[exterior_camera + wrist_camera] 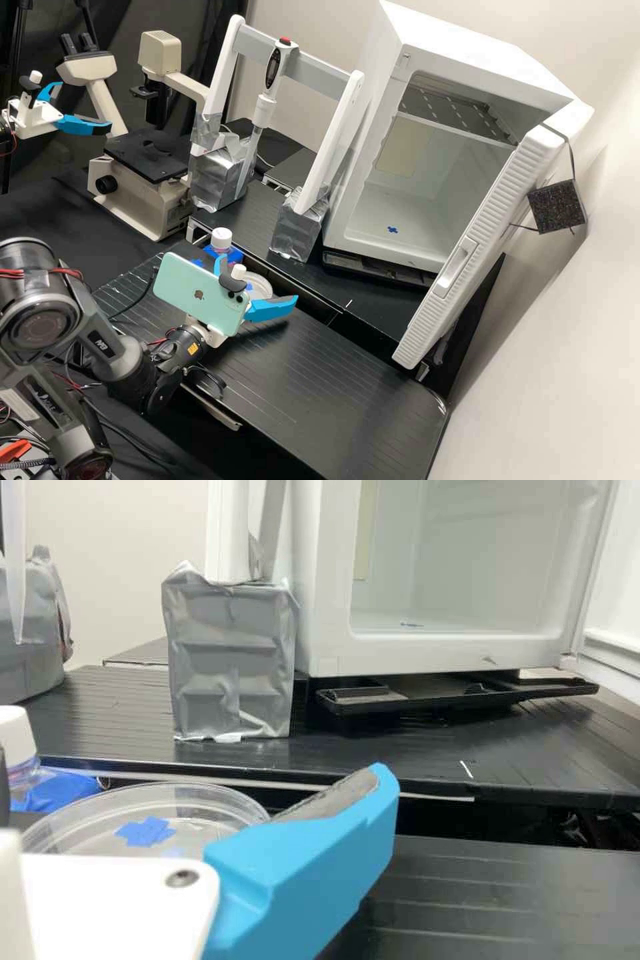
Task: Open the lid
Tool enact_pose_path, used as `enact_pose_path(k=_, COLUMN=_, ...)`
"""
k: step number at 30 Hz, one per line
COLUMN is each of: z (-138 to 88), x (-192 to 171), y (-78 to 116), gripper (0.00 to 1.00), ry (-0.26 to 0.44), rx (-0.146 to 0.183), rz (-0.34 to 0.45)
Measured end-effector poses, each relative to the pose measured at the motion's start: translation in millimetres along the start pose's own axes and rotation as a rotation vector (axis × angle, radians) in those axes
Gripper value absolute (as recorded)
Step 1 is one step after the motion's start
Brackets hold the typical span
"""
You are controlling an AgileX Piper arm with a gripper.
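Left of frame centre, my white, blue-fingered gripper (257, 277) gapes wide, seemingly empty; I'd pinch only the clear round plastic lid (215, 808).

arm (120, 357) bent | end effector (258, 279) spread apart | wrist (179, 348) seems roughly level

white fridge (460, 50) — door (490, 213) open, shelf (453, 110) inside. beige microscope (160, 53). pipette (265, 110) on white rack (341, 133) — silver-wrapped feet (298, 230).

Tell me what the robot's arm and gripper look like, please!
The arm is dark grey, with chunky round joints, red and black cables and a small orange label. Its white gripper has two bright blue fingers with grey pads.
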Motion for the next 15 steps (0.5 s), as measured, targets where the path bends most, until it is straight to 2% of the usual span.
enact_pose_path(k=15, z=0.3, x=-0.7, y=0.3, gripper=1.00, ry=0.009, rx=-0.011, rz=-0.008)
